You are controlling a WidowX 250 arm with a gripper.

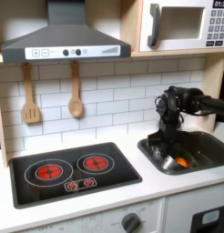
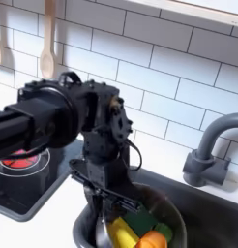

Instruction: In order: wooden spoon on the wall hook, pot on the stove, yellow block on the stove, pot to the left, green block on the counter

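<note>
Second exterior view: gripper (image 2: 104,194) down at the pot (image 2: 92,225) rim in the sink (image 2: 210,201), grip state impossible to tell. Yellow block (image 2: 124,232) inside. Wooden spoon (image 1: 76,91) already hanging. Stove (image 1: 73,171) bare; pot transfer and block moves all remaining.
</note>
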